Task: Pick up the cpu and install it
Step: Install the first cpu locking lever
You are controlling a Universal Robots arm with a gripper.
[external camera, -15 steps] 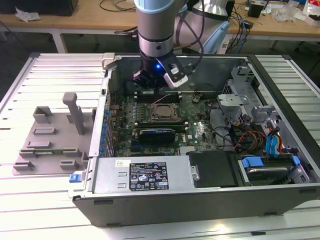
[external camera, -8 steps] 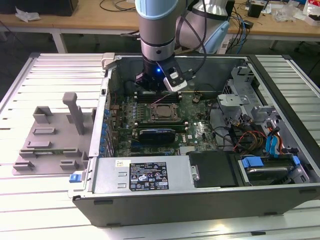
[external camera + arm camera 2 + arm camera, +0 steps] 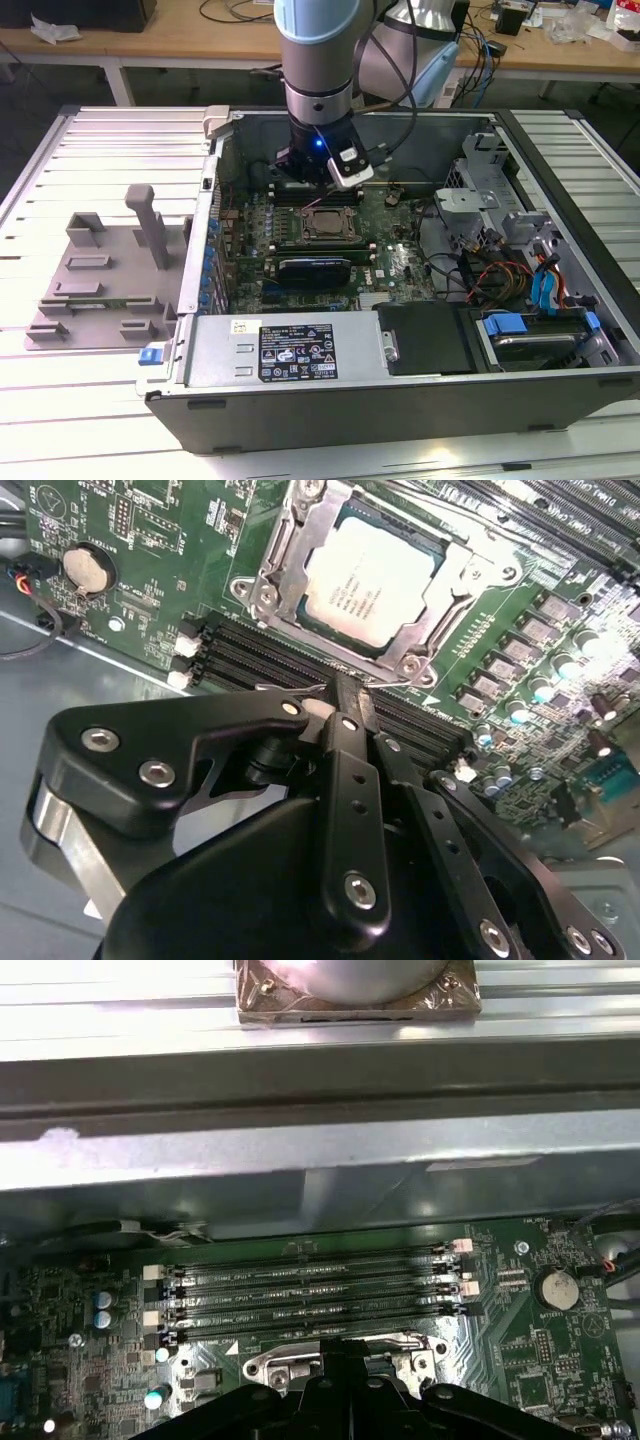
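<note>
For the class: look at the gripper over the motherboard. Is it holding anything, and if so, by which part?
Nothing is held. The gripper has its fingers together with nothing between them, beside the socket, and the cpu lies seated in the socket frame, apart from the fingers.

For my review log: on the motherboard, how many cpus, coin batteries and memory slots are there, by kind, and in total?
cpu, lying in the socket: 1
coin battery: 1
memory slots, in the first wrist view: 4
Total: 6
</note>
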